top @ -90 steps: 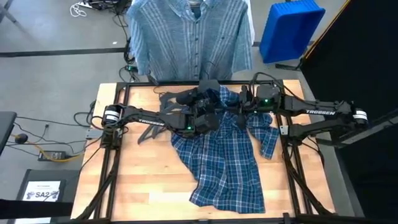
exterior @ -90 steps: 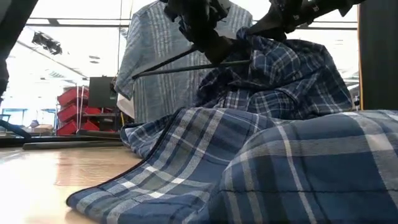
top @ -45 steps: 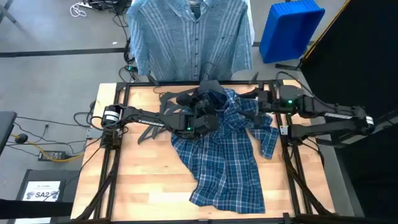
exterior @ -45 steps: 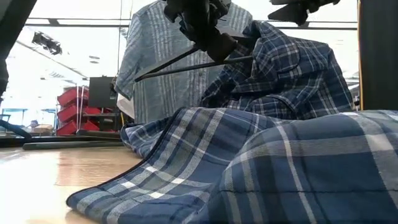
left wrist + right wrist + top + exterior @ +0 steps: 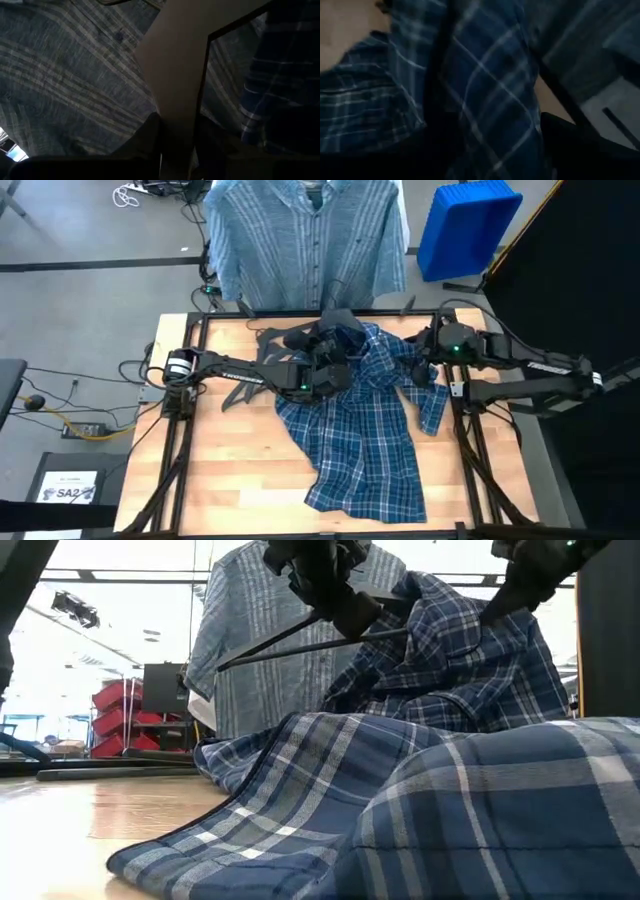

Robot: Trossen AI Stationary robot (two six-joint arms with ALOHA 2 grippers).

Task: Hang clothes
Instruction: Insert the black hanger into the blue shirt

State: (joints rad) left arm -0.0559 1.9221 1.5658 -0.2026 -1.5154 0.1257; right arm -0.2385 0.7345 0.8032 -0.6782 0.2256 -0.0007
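We see the plaid shirt [image 5: 365,425] spread over the middle and right of the wooden tabletop [image 5: 215,470], its collar end bunched up and lifted toward the far edge. The left gripper [image 5: 322,340] sits at that raised end, above the tabletop, gripping a dark hanger [image 5: 300,640] whose two rods slant away from it in the low view; the hanger's shoulder disappears into the plaid cloth. The right gripper [image 5: 425,360] is at the shirt's right shoulder, pressed against the fabric, but we cannot tell how far its fingers are parted or whether they hold any cloth.

Beyond the far edge of the tabletop the striped blue-grey shirt [image 5: 305,240] hangs upright, facing us, directly behind the working area. A blue bin [image 5: 468,225] stands on the floor to its right. More dark hangers [image 5: 255,340] lie on the tabletop beside the left arm, partly hidden under it. In the low view the plaid folds fill the foreground and block most of the tabletop.
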